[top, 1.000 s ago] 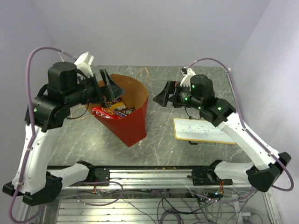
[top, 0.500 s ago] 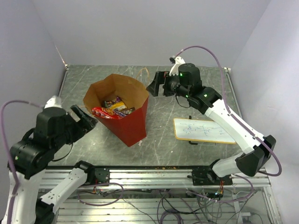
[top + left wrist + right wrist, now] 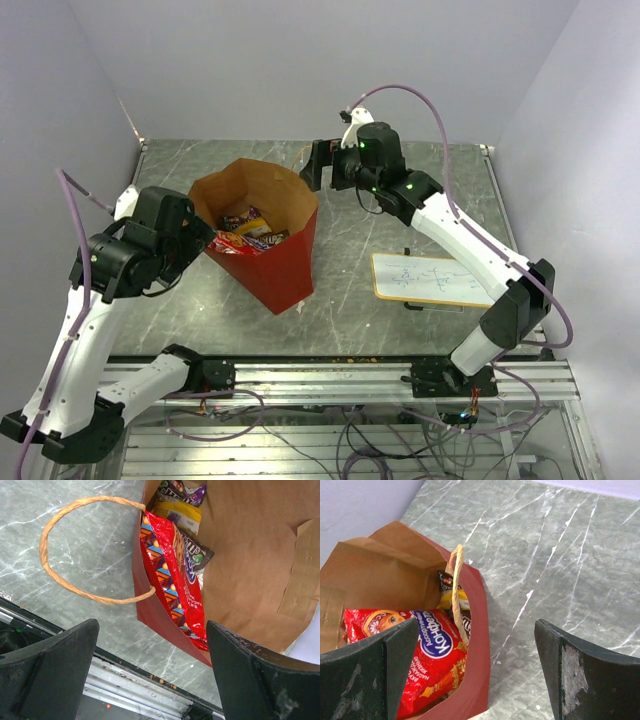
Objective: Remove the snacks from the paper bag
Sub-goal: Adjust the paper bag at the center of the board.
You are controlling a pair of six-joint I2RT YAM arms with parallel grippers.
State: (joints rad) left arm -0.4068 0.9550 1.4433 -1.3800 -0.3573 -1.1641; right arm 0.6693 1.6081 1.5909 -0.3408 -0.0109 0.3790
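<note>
Reaching is the step in hand, as I judge it: every snack I can see lies inside the paper bag (image 3: 282,268), and none is out on the bench (image 3: 350,295).

The bag sits left of centre on the bench, its mouth gaping wide between my two hands. My left hand (image 3: 151,625) hovers just off the bag's left rim with its fingers spread wide and nothing between them. My right hand (image 3: 476,625) hangs near the opposite rim, also spread and holding nothing.

From my left wrist, the large red packet (image 3: 172,575) stands on edge against the nearer wall. A yellow packet (image 3: 180,512) and some dark ones lie deeper behind it. One loop handle (image 3: 50,555) sticks outward above the bench, close to my path.

Next, I think, my left hand should go in over the rim, straddle the red packet's upper edge and close on it alone, clear of the handle and wall. The bag looks light, so my right hand may need to pin the far rim.
</note>
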